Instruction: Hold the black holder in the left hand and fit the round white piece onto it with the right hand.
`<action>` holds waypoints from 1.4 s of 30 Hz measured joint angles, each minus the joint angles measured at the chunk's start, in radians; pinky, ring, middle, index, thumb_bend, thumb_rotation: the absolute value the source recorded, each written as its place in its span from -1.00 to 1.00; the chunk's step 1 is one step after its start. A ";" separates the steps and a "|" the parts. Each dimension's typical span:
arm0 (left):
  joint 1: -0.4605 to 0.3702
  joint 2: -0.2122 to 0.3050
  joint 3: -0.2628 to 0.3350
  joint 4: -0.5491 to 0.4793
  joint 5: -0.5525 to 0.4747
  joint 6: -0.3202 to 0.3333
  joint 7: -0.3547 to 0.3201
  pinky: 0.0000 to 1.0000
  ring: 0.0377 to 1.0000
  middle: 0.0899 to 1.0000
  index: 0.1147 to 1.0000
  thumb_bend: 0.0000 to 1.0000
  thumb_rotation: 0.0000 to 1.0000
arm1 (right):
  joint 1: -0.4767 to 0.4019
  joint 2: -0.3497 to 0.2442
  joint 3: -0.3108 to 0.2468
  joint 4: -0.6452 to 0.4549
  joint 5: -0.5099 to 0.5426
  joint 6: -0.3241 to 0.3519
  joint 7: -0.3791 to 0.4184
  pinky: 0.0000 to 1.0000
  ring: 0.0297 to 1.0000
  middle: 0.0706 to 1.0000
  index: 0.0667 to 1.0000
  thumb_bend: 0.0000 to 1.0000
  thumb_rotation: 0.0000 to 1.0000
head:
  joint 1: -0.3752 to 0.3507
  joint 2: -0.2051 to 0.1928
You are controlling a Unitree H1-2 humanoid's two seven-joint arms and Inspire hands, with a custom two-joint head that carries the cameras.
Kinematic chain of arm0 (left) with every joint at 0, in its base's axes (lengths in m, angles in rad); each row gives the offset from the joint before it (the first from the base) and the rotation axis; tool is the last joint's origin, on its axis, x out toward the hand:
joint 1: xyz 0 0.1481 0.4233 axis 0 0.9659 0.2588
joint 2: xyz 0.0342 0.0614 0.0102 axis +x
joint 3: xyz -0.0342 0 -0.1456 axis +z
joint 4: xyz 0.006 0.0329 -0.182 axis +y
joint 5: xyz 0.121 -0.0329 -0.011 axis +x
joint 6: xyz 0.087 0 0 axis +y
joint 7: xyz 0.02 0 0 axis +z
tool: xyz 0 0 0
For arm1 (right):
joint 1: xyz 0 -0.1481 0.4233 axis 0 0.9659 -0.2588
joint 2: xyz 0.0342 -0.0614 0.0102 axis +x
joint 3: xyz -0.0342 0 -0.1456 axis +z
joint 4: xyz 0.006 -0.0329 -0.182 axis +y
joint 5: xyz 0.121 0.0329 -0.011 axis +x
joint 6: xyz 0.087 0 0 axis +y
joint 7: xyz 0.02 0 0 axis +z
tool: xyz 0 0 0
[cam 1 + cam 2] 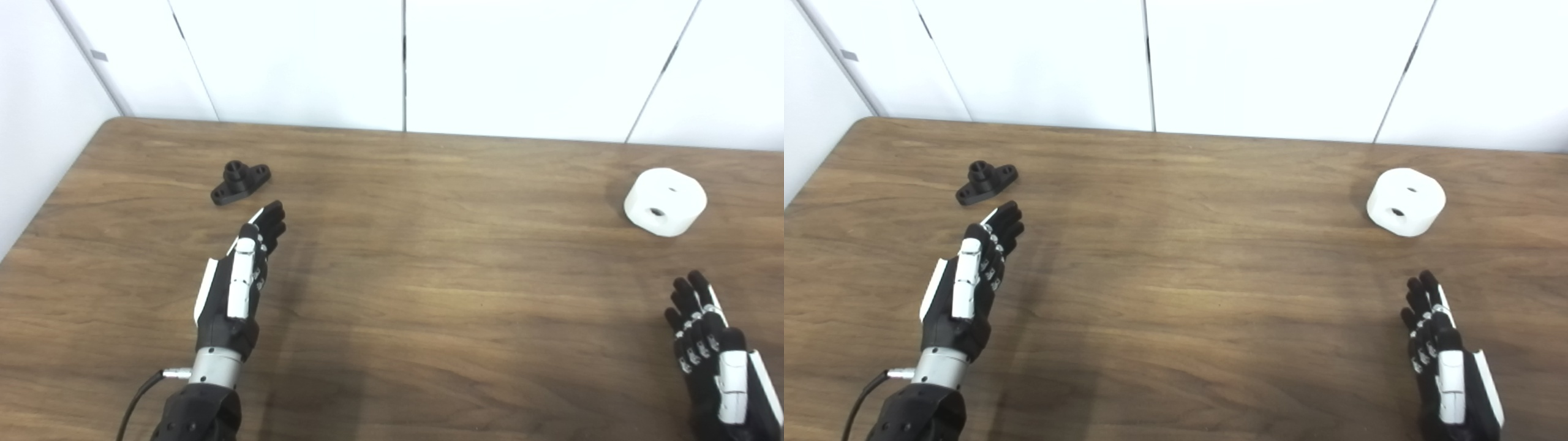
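Holder lies untouched; both hands spread, empty; right hand partly cropped.

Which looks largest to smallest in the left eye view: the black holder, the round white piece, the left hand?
1. left hand, though it is nearer the camera
2. round white piece
3. black holder
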 measured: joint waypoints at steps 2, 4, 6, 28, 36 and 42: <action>0.000 0.000 0.000 0.000 0.000 0.000 0.000 0.99 0.87 0.83 0.76 -0.05 1.00 | 0.000 0.000 0.000 0.000 0.000 -0.001 0.000 1.00 1.00 0.95 0.97 0.19 1.00 | 0.000 0.000; 0.000 0.000 -0.001 0.000 0.001 0.000 0.000 0.99 0.87 0.83 0.76 -0.05 1.00 | 0.000 0.000 0.000 0.000 0.000 -0.001 0.000 1.00 1.00 0.96 0.96 0.20 1.00 | 0.000 0.000; 0.000 0.000 -0.001 0.000 0.001 0.000 0.000 1.00 0.88 0.84 0.77 -0.05 1.00 | 0.000 0.000 0.000 0.001 0.000 -0.002 0.000 1.00 1.00 0.95 0.96 0.19 1.00 | 0.002 0.002; 0.000 -0.003 -0.027 0.002 0.041 -0.003 0.009 0.94 0.85 0.81 0.73 -0.06 1.00 | -0.001 -0.002 -0.006 0.024 0.002 -0.027 0.003 1.00 1.00 0.99 1.00 0.31 1.00 | 0.179 -0.081; 0.000 -0.004 -0.047 0.031 0.070 -0.035 0.016 0.88 0.81 0.78 0.71 -0.06 1.00 | 0.005 -0.004 -0.005 0.013 -0.006 -0.017 0.002 1.00 1.00 0.98 1.00 0.52 1.00 | 0.209 -0.118; 0.000 -0.005 -0.064 0.034 0.081 -0.042 0.018 0.90 0.85 0.82 0.76 -0.07 1.00 | 0.008 0.006 -0.012 0.014 -0.010 -0.024 -0.005 1.00 0.93 0.85 0.88 0.26 0.98 | 0.212 -0.140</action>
